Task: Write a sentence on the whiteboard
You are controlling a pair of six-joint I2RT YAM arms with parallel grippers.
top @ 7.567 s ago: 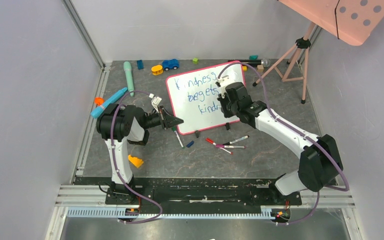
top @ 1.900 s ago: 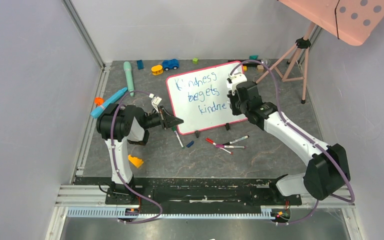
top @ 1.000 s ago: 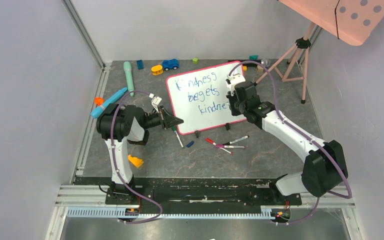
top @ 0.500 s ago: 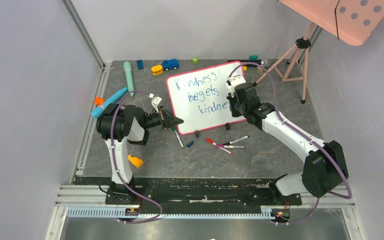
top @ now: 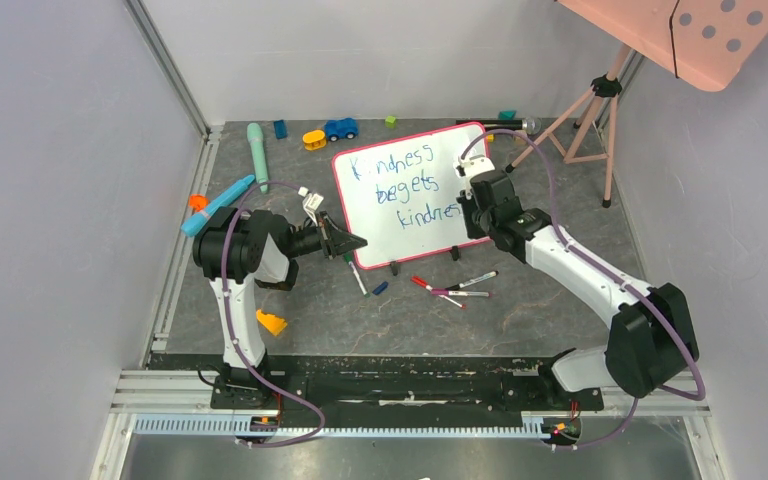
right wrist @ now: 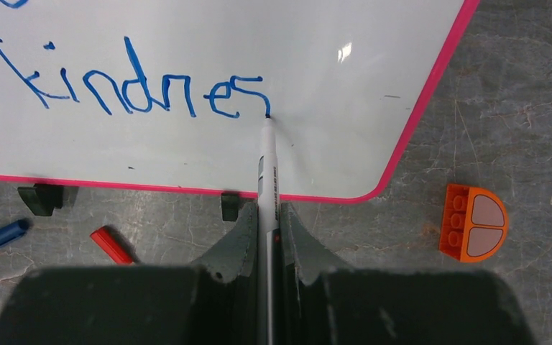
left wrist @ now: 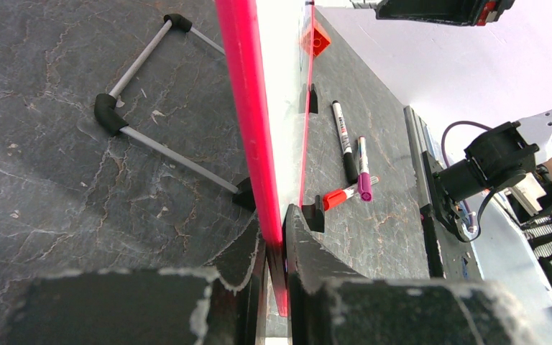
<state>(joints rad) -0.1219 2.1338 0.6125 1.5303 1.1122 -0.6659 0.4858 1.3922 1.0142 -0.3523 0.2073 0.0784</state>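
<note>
At the far middle of the table, the whiteboard [top: 385, 238] stands tilted on two black clip feet [top: 394, 267]. It carries the sentence [top: 401, 190] in blue across three lines, and the third line reads "kindnes". We see the left gripper [left wrist: 276, 241] narrowed onto the board's pink frame [left wrist: 248, 108] at its near left corner, with one jaw on each face. We see the right gripper [right wrist: 268, 215] closed on a marker [right wrist: 267, 162], whose tip touches the white face at the lower end of the last letter. We judge the board light, thin and stiff. Its glossy face would let a grip slip and would smear, and on such small feet it would likely slide or tip under pen pressure. The frame edge, away from the writing, is the sound place to hold it. One letter seems left to write.
</note>
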